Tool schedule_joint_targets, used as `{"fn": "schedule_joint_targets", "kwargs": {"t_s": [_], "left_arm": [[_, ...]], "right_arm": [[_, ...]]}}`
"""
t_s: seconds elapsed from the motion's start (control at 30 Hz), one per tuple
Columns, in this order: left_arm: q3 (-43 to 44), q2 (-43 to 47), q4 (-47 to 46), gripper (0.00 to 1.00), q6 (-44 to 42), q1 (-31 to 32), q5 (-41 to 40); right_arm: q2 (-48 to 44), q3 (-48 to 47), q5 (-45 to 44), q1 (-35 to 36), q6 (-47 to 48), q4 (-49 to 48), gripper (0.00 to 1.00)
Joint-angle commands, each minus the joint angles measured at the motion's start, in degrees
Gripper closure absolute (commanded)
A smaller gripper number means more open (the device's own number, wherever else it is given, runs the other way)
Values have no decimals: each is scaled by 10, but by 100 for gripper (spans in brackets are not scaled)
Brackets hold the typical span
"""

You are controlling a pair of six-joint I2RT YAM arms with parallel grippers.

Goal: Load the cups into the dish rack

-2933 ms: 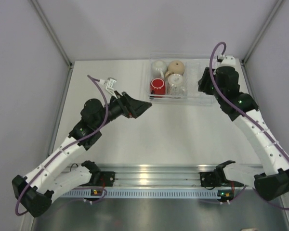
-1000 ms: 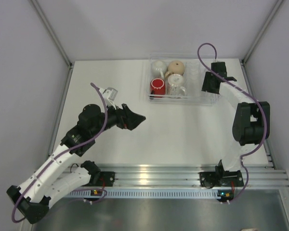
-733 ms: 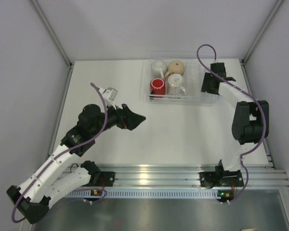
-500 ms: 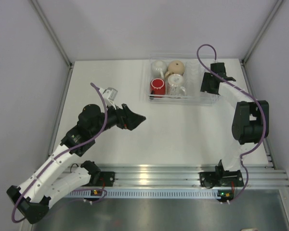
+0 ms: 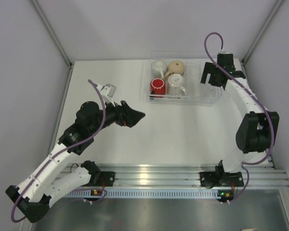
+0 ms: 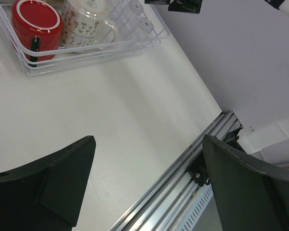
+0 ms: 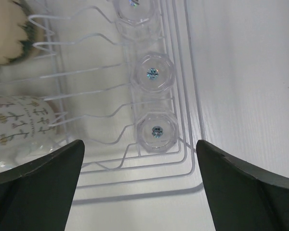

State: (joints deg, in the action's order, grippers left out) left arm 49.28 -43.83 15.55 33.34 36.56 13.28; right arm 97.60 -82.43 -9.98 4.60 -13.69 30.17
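Clear plastic dish rack point(image 5: 195, 92) sits upper centre on the counter point(image 5: 159, 139), long axis left-right, red mug point(image 5: 158, 87) at its left end. I see left tool point(image 6: 149, 144) and right tool point(image 7: 139, 144) spread open, empty; three glasses point(image 7: 154, 73) lie under the right.

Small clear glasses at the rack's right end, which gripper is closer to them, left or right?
Right. The right gripper is open directly above the small clear glasses in the dish rack. The left gripper is open over the table, left of the rack.
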Motion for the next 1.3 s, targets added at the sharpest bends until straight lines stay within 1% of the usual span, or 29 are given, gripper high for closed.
{"fn": "schedule_joint_targets", "kwargs": {"t_s": [0.0,0.1,0.2,0.27,0.37,0.43,0.47,0.5,0.53,0.57,0.6,0.63,0.73,0.83,0.97,1.1,1.27], "left_arm": [[49,-3,15,2,-33,1,-25],[79,-7,39,2,-50,1,-48],[100,-11,42,2,-63,2,-66],[113,-14,43,2,-64,1,-75],[130,-17,43,2,-68,1,-78],[140,-16,43,2,-70,1,-84],[142,-13,44,2,-71,1,-87],[144,-11,42,2,-72,2,-91],[147,-8,42,2,-72,1,-94],[148,-3,42,2,-72,1,-95],[149,1,42,2,-72,1,-93],[147,5,41,2,-73,1,-91],[133,24,42,2,-81,1,-90],[125,36,43,2,-86,1,-80],[117,52,42,2,-84,1,-71],[117,57,43,2,-89,1,-78],[122,53,43,2,-93,1,-69]], "right_arm": [[-95,-31,32,-1,-7,29,1],[-139,-33,79,3,-3,45,1],[-179,-31,113,12,-3,66,1],[-219,-17,118,23,-10,69,1],[-290,30,149,38,-29,46,1],[-327,68,191,41,-49,29,1],[-366,82,209,42,-55,10,1],[-385,97,238,43,-66,1,0],[-405,127,255,42,-72,-9,1],[-446,143,272,42,-74,-34,1],[-467,161,293,43,-88,-46,1],[-504,195,298,43,-99,-57,1],[-554,240,336,42,-127,-86,1],[-574,247,356,42,-134,-79,1],[-609,248,369,43,-149,-92,1],[-621,246,370,42,-150,-91,1],[-627,275,374,42,-157,-111,1]]}}
